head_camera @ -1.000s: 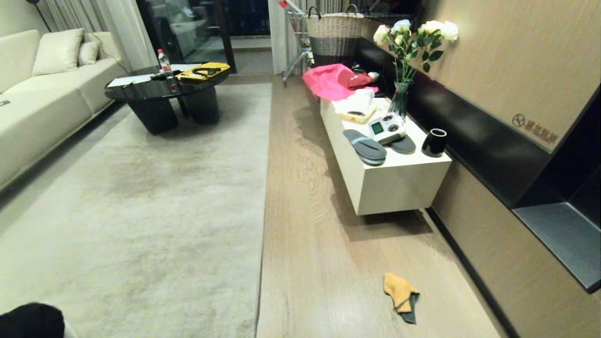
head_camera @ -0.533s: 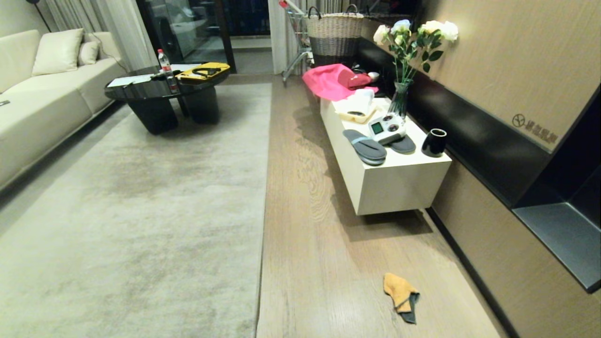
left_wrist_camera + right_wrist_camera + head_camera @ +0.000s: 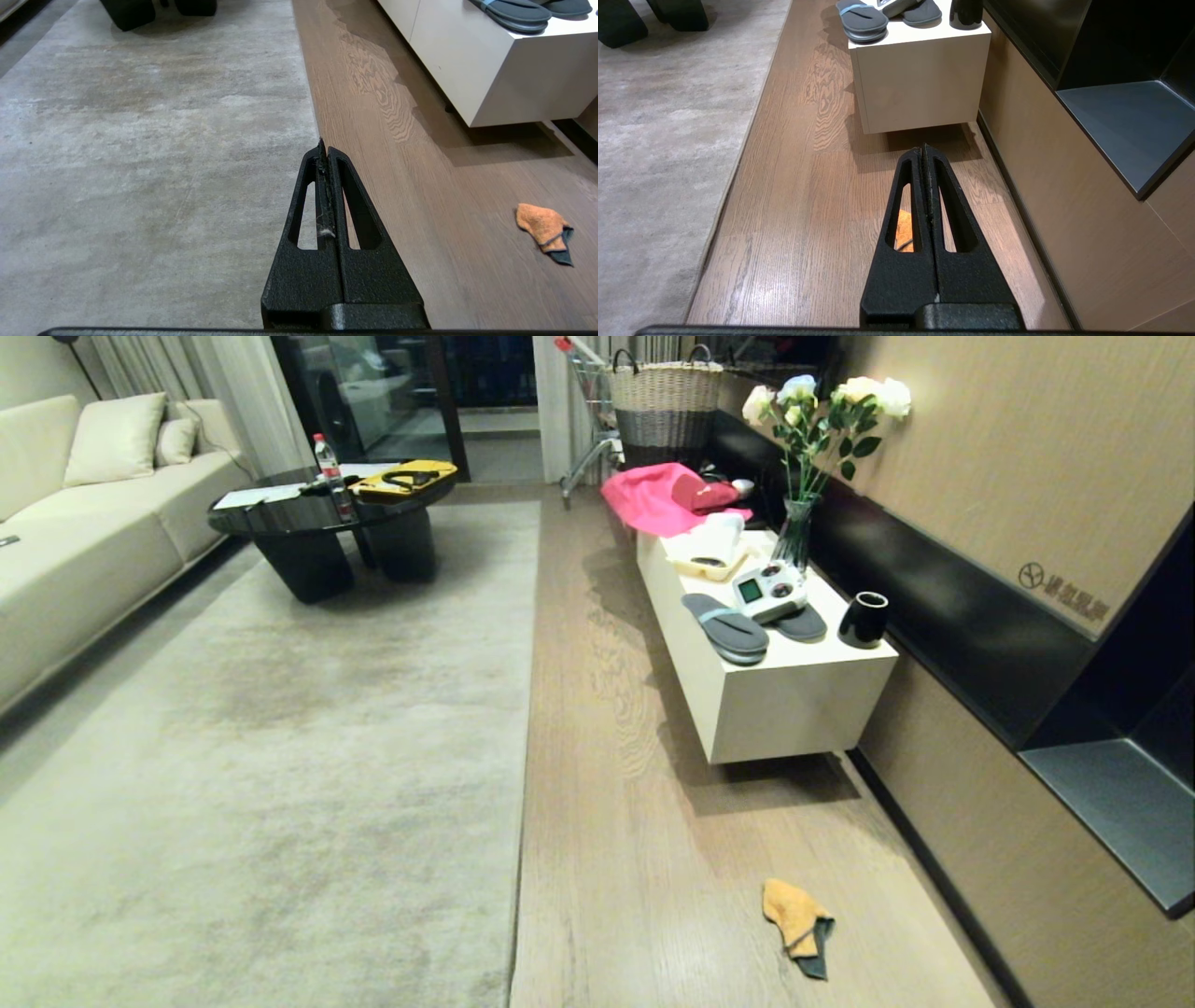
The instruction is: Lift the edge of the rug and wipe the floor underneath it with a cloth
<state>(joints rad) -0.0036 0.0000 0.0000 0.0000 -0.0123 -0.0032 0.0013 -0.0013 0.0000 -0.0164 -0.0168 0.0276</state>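
Observation:
The rug edge (image 3: 523,756) runs straight away from me, with the pale grey-beige rug lying flat to its left. Right of it is a strip of the oak-look floor (image 3: 616,821). The orange cloth (image 3: 794,913), teal at one end, lies crumpled on the floor near the right wall. Neither gripper shows in the head view. My left gripper (image 3: 323,150) is shut and empty, hanging over the rug edge (image 3: 308,107); the cloth (image 3: 542,226) lies off to its right. My right gripper (image 3: 924,148) is shut and empty above the floor, and the cloth (image 3: 904,228) shows through a finger slot.
A low white cabinet (image 3: 794,709) stands along the right wall, bearing slippers (image 3: 726,627), a black cup (image 3: 864,619), a flower vase (image 3: 798,537) and a pink bag (image 3: 653,497). A black coffee table (image 3: 308,523) stands on the rug's far end. A sofa (image 3: 65,541) lines the left.
A black shape at the bottom left corner of the head view one second ago has gone out of view. Nothing else has moved.

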